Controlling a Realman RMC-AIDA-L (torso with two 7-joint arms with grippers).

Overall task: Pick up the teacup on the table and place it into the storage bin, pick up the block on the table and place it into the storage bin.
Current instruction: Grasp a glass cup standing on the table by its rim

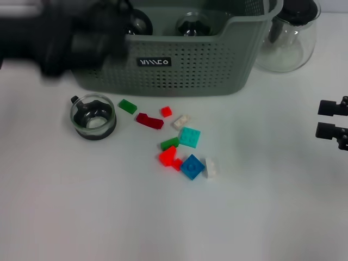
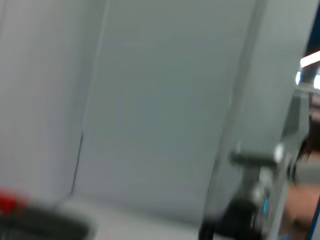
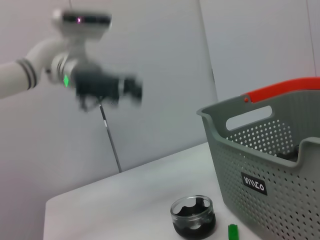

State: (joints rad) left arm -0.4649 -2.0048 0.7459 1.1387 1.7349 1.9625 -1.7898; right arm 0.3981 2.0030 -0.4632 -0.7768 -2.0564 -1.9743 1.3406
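The grey-green perforated storage bin (image 1: 179, 65) stands at the back of the table, and the right wrist view shows it too (image 3: 270, 165). Two dark glass cups (image 1: 191, 24) lie inside it. A glass teacup (image 1: 93, 116) with a dark base stands on the table in front of the bin's left corner (image 3: 193, 217). Several small blocks lie to its right, among them a green one (image 1: 128, 106), a teal one (image 1: 190, 137) and a blue one (image 1: 192, 166). My left gripper (image 1: 106, 35) hangs blurred above the bin's left end, raised high (image 3: 131, 89). My right gripper (image 1: 328, 119) waits open at the right edge.
A clear glass pitcher (image 1: 288, 38) with a black lid stands right of the bin. A dark red block (image 1: 149, 120), an orange-red one (image 1: 169, 157) and a white one (image 1: 211, 167) lie among the others. The bin's red (image 3: 285, 87) handle lies along its rim.
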